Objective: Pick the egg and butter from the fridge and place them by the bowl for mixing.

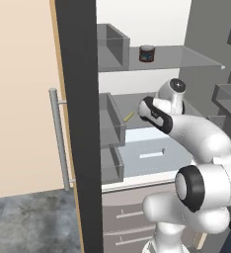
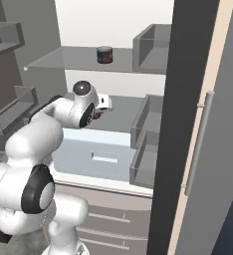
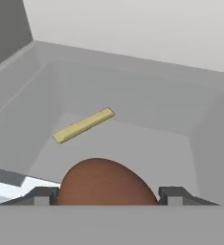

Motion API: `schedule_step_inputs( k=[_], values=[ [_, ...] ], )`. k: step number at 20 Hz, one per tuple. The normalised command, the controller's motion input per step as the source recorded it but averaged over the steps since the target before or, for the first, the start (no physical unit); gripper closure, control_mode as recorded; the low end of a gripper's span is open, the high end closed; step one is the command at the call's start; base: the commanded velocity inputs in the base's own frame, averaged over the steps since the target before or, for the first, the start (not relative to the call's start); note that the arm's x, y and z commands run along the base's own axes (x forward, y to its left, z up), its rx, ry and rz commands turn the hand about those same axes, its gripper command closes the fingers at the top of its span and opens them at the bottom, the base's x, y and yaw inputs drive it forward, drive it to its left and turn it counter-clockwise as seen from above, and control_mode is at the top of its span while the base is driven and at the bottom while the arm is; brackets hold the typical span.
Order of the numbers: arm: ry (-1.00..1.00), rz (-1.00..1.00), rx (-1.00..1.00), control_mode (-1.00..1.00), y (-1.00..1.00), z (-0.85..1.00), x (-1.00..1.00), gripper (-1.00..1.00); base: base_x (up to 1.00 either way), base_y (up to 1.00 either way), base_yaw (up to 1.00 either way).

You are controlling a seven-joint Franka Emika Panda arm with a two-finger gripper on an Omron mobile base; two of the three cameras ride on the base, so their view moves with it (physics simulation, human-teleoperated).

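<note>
My gripper (image 3: 106, 194) has the brown egg (image 3: 106, 184) sitting between the jaws, fingertips (image 3: 39, 195) flanking it; can't confirm they press on it. Butter (image 3: 84, 125) lies flat on the fridge (image 1: 78, 123) shelf just beyond the egg. Dark jar (image 1: 147, 53) one shelf up.

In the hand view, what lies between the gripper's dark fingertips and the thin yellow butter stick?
The hand view shows a brown egg there, between the open gripper's fingertips; beyond it, bare grey fridge shelf reaches the thin yellow butter stick.
</note>
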Motion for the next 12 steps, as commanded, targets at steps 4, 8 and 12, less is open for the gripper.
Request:
schedule_step_inputs(
  k=[4, 8, 12],
  values=[
    [0.0, -0.12, 0.0, -1.0, 0.04, 0.51, -0.58, 1.0, 0.0, 0.0, 0.0],
    [0.0, -0.06, 0.02, -1.0, 0.0, 0.44, -0.66, 1.0, 0.0, 0.0, 0.0],
    [0.0, -0.01, 0.05, -1.0, 0.0, 0.24, -0.71, 1.0, 0.0, 0.0, 0.0]
  ],
)
